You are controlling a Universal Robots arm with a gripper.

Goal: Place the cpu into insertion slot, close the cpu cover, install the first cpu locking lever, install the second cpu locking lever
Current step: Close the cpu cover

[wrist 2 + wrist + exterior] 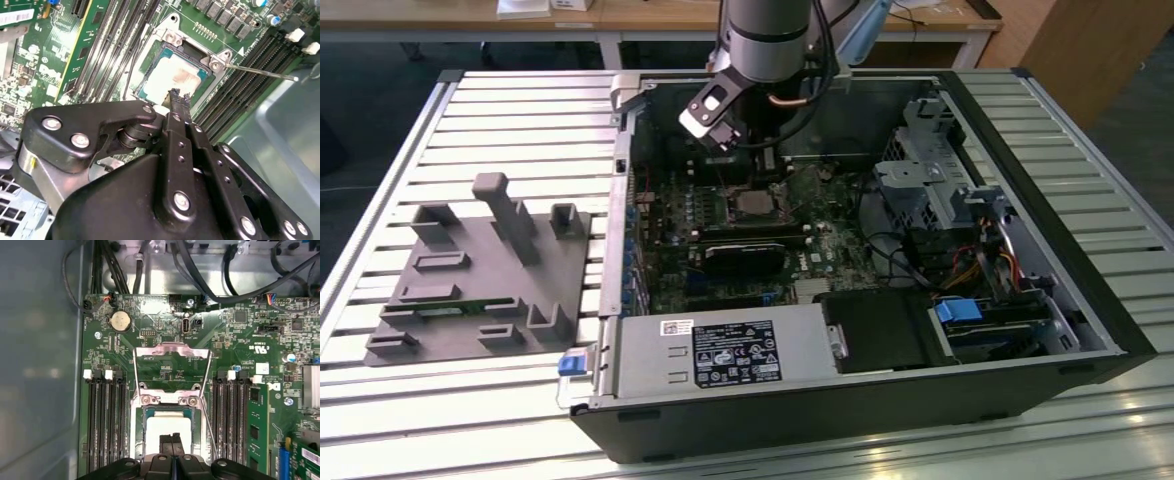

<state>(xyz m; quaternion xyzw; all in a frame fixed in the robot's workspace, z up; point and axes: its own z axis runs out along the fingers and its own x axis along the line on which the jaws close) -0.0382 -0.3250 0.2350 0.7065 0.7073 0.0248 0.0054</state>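
Now the cpu (167, 424) sits in its slot (142, 439). The cover (172, 349) is flipped open. The fingers (165, 442) are shut together, empty, right over the cpu.

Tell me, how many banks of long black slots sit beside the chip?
2. One bank lies on one side of the cpu, the other on the opposite side; the gripper covers their ends.

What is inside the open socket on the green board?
The chip lies flat in the socket, its pale metal top showing. The cover frame stands open, off it. The gripper hides part of the chip, and the chip covers whatever lies beneath it.
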